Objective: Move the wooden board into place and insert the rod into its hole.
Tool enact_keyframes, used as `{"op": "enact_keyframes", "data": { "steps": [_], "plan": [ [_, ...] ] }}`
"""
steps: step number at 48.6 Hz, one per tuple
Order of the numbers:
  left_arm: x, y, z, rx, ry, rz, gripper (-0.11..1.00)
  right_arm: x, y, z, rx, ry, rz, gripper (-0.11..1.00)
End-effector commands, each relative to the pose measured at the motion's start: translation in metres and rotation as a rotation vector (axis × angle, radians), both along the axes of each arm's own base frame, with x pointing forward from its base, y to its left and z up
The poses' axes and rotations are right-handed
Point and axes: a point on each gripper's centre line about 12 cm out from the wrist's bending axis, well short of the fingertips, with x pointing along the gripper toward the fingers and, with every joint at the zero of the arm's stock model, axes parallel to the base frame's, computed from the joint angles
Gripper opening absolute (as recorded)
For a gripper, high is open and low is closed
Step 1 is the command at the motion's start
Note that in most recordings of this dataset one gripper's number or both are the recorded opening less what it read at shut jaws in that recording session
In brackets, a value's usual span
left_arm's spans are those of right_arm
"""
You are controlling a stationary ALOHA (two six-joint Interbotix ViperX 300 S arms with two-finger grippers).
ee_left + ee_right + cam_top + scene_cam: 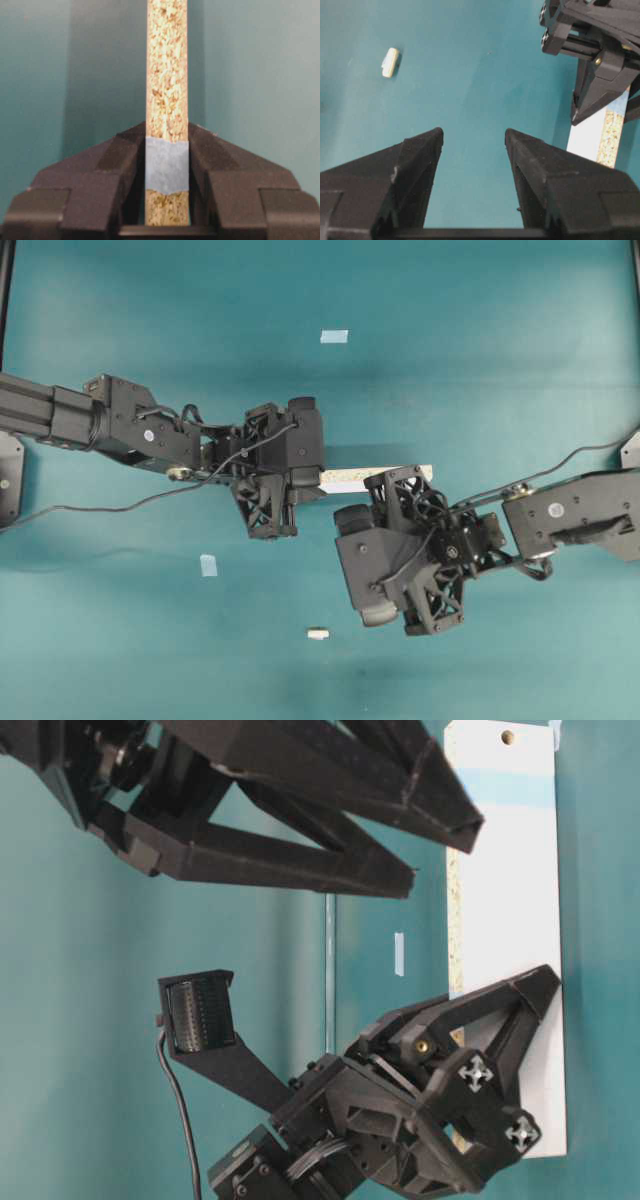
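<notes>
The wooden board is pinched at its taped end by the left gripper. The right gripper, jaws spread, is held with the rod at its 11 o'clock on the worktop.

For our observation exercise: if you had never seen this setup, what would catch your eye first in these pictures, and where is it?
First, the left gripper with its jaws clamped on the wooden board, at the board's blue-taped end, mid-table. Next, the right gripper, jaws open and empty, beside the board's other end. Last, the tiny whitish rod lying alone on the teal table near the front edge of the overhead view.
</notes>
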Motion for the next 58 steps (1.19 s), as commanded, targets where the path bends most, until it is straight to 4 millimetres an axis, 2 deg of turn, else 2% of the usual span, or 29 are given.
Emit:
{"op": "enact_keyframes", "data": {
  "steps": [1, 4, 10, 13, 27, 36, 47, 54, 58],
  "plan": [
    [0.006, 0.002, 0.014, -0.006, -0.043, 0.011, 0.33, 0.003, 0.002, 0.01, 0.021, -0.029, -0.009, 0.62],
    [0.006, 0.002, 0.014, -0.007, -0.038, 0.012, 0.43, 0.005, 0.003, 0.011, 0.04, -0.027, -0.03, 0.62],
    [0.004, 0.0, 0.019, -0.007, -0.035, 0.006, 0.72, 0.009, 0.005, 0.012, 0.08, -0.023, -0.071, 0.62],
    [0.002, 0.0, 0.02, -0.005, -0.035, 0.003, 0.79, 0.011, 0.006, 0.012, 0.098, -0.018, -0.091, 0.62],
    [-0.007, -0.001, 0.017, -0.004, -0.017, 0.001, 0.77, 0.028, 0.022, 0.009, 0.115, 0.07, -0.147, 0.62],
    [-0.02, -0.001, 0.018, -0.001, -0.009, -0.002, 0.77, 0.047, 0.034, 0.009, 0.112, 0.107, -0.166, 0.62],
    [-0.038, -0.001, 0.012, 0.002, 0.002, -0.002, 0.77, 0.072, 0.052, -0.013, 0.122, 0.194, -0.234, 0.61],
    [-0.041, 0.0, 0.009, 0.006, -0.041, 0.002, 0.77, 0.081, 0.057, -0.034, 0.121, 0.233, -0.262, 0.61],
    [-0.041, 0.001, 0.008, 0.008, -0.053, 0.002, 0.76, 0.083, 0.058, -0.04, 0.129, 0.236, -0.272, 0.61]
  ]
}}
